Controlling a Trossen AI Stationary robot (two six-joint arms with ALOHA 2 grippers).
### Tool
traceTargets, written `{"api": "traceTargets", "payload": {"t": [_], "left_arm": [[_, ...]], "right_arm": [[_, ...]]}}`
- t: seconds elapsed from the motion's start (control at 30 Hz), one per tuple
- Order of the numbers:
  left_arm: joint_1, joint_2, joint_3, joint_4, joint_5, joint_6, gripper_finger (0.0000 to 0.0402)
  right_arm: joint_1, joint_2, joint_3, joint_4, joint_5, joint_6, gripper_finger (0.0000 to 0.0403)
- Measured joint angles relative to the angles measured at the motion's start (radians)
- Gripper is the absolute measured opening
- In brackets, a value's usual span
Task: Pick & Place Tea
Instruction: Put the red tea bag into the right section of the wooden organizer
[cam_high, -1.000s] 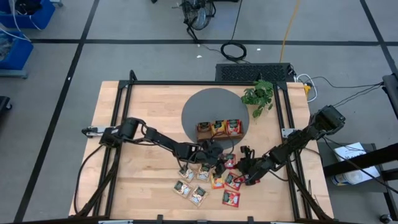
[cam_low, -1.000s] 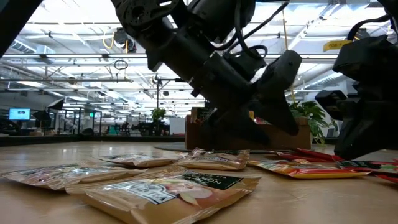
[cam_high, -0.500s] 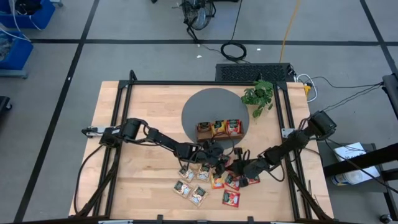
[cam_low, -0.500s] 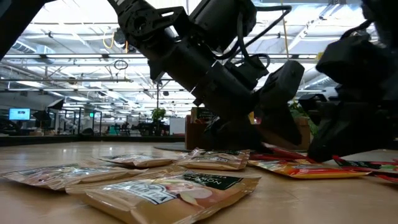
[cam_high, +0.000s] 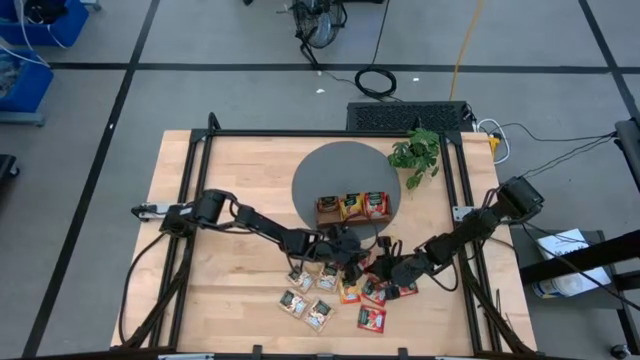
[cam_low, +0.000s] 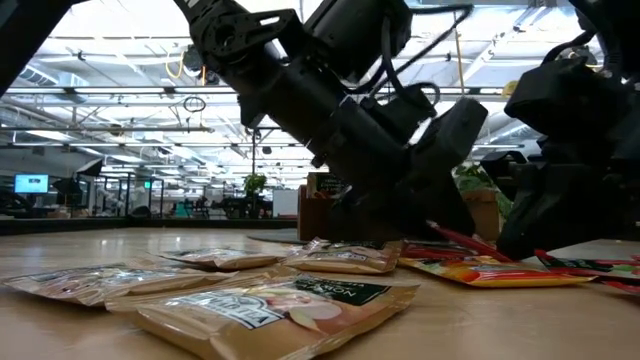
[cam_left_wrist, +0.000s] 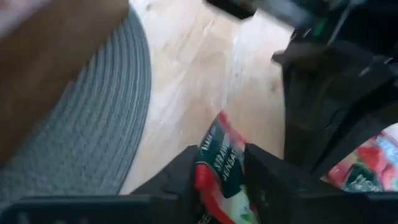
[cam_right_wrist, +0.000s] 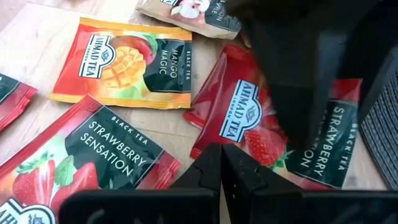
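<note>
Several tea packets, red, orange and beige, lie flat on the wooden table (cam_high: 230, 200) near its front edge; among them are a beige one (cam_high: 293, 302) and a red one (cam_high: 372, 319). My left gripper (cam_high: 357, 260) reaches in from the table's left and is closing on a red strawberry packet (cam_left_wrist: 217, 165). My right gripper (cam_high: 386, 268) comes in from the right. It is shut, with its tips (cam_right_wrist: 222, 152) low over the red packets, beside the left gripper. An orange mango packet (cam_right_wrist: 124, 62) lies flat just beyond it. My left gripper has the red strawberry packet between its two fingers (cam_left_wrist: 264, 174), and the packet's labelled end (cam_left_wrist: 219, 146) sticks out past the fingertips. The fingers slant down from the table's left. In the low view the packet (cam_low: 462, 243) slants, its lower end among the other packets. My right gripper is low over a red packet (cam_right_wrist: 249, 118); I cannot tell whether it touches it.
A brown wooden tray (cam_high: 352, 207) holding packets stands on a round grey mat (cam_high: 330, 170) just behind the grippers. A green plant (cam_high: 415, 152) is at the back right. Bare table lies to the left.
My left gripper is closing on the red packet, and one end of the packet has tipped up off the table. My right gripper has gone down and toward the table's left, close to the left gripper.
</note>
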Motion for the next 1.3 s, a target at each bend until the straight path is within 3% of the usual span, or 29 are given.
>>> {"api": "traceTargets", "payload": {"t": [0.3,0.53,0.8,0.9,1.3], "left_arm": [[-0.016,-0.052,0.000,0.034,0.002,0.136,0.0008],[-0.066,-0.115,0.000,0.032,-0.015,0.256,0.0016],[-0.163,-0.123,0.001,0.069,-0.149,0.378,0.0010],[-0.181,-0.123,0.001,0.071,-0.203,0.397,0.0004],[-0.185,-0.123,0.001,0.079,-0.226,0.392,0.0005]], "right_arm": [[0.050,-0.075,-0.003,-0.022,-0.011,-0.011,0.0005],[0.145,-0.246,-0.003,-0.010,0.004,-0.035,0.0019],[0.199,-0.357,-0.003,-0.004,0.131,-0.044,0.0037],[0.191,-0.392,-0.003,-0.002,0.135,-0.045,0.0049],[0.127,-0.404,-0.002,-0.030,0.129,0.042,0.0189]]}}
